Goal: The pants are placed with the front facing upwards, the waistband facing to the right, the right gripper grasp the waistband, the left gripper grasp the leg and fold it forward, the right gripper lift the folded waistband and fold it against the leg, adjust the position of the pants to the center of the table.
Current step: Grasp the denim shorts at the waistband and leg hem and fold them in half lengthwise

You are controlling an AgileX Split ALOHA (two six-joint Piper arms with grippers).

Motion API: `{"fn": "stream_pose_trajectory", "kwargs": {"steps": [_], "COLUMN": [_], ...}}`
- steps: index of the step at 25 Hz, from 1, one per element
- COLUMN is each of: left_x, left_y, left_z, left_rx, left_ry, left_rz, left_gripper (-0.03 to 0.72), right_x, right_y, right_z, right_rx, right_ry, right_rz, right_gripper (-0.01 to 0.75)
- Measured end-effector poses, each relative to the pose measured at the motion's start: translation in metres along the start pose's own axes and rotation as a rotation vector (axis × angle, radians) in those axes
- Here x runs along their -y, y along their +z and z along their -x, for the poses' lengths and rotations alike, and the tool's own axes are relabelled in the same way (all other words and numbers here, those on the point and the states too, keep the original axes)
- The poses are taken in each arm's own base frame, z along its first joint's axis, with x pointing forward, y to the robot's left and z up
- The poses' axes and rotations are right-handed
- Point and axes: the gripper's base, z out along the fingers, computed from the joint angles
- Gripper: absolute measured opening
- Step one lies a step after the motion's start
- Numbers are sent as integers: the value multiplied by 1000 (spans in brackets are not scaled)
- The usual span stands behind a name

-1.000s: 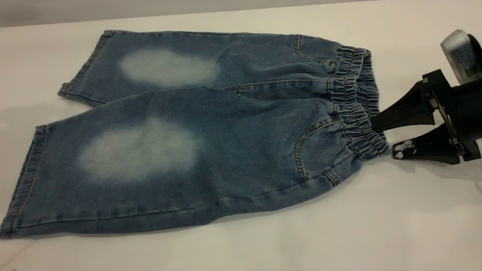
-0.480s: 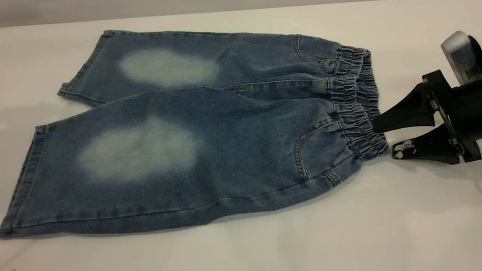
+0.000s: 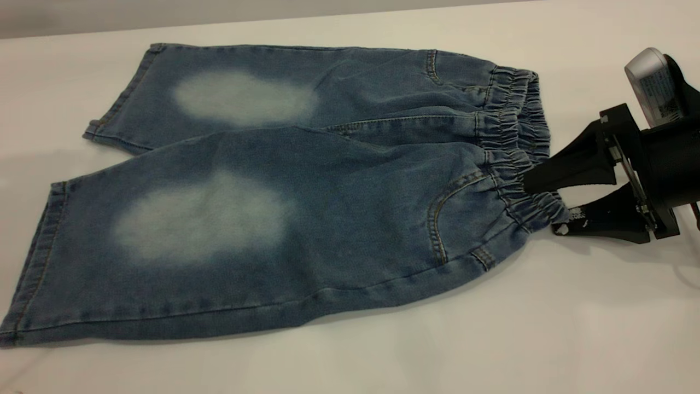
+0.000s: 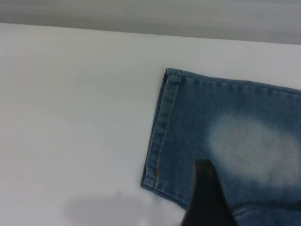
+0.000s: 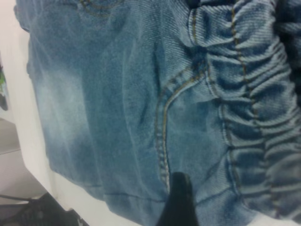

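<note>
The blue denim pants [image 3: 306,197] lie flat on the white table [image 3: 547,328], front up, legs to the left and the ruffled waistband [image 3: 514,142] to the right. My right gripper [image 3: 542,207] is open at the waistband's near end, one finger over the ruffles and the other low on the table beside them. The right wrist view shows the waistband [image 5: 254,117] and a pocket seam [image 5: 162,127] close below. My left gripper [image 4: 209,202] is out of the exterior view; its wrist view shows it hovering over the far leg's hem [image 4: 162,132] and pale patch [image 4: 254,146].
Bare table surrounds the pants, with wide room in front and to the right. The table's far edge [image 3: 273,22] runs just behind the far leg. The near leg's hem [image 3: 33,262] reaches the exterior view's left border.
My right gripper has slid left towards the pants, so its open fingers now straddle the waistband's near end. The pants have stayed in place.
</note>
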Motion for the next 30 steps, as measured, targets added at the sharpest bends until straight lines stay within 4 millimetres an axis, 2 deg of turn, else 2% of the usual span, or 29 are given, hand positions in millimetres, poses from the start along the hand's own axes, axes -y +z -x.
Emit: {"fn": "stream_pose_trajectory", "kwargs": {"steps": [6,9,12,21,26,30], "left_x": [0,0,0,0,0,0], "left_y": [0,0,0,0,0,0], "left_z": [0,0,0,0,0,-1], "left_rx": [0,0,0,0,0,-15], "left_ry": [0,0,0,0,0,1], "left_rz": [0,0,0,0,0,-2], "left_gripper": [414,414,414,414,414,414], "right_x": [-4,-4,-5,-11,-11,-11], "right_y": [0,0,0,-1,-1,-2], "right_z": [0,-1,-1,3,3,4], "right_rx": [-3,-4,-5,34,36,45], "right_ry": [-2,-2,-2,11,12,18], "right_rz": [39,48,56,109,111,111], "right_gripper": [545,533,468,157,49,29]}}
